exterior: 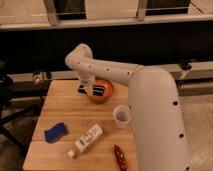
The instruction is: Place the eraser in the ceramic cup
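The white ceramic cup (121, 115) stands upright on the wooden table (60, 107), right of centre and close to my white arm. A flat blue block (55, 132), which looks like the eraser, lies near the table's front left. My gripper (91, 90) hangs at the far side of the table, right at the left rim of the orange bowl (103, 93). It is well away from both the blue block and the cup. Whether it holds anything is hidden.
A white bottle (86, 140) lies on its side at the front centre. A dark red oblong object (120, 156) lies near the front right edge. A black chair (7, 100) stands left of the table. A dark wall runs behind it.
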Robot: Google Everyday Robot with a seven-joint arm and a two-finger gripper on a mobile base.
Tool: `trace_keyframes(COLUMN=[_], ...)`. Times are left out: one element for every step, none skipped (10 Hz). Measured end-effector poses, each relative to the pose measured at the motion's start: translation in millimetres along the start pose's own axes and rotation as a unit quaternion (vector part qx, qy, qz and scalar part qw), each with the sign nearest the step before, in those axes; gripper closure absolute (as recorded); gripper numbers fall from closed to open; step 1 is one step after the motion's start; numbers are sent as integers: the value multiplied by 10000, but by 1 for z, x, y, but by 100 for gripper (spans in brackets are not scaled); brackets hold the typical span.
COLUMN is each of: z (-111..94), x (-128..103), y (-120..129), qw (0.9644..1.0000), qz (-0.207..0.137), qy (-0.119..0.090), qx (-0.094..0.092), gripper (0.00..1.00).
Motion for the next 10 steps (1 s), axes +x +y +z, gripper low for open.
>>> trace_keyframes(z=[0, 1, 1, 2, 2, 2, 1, -1, -4, -8], x=[6, 14, 17, 20, 24, 29, 31, 31, 31, 32], y=[3, 7, 8, 11, 13, 14, 15, 16, 17, 17], qw=[10000, 10000, 9999, 9999, 9999, 9998, 9998, 9998, 9998, 9998], qz=[33, 71, 91, 102, 123, 147, 154, 149, 140, 140], qy=[-1, -19, -38, -54, -75, -71, -65, -68, -76, -80], qx=[-24, -54, -64, -83, -93, -105, -112, -113, -112, -100], gripper=[100, 100, 100, 100, 100, 100, 100, 100, 100, 100])
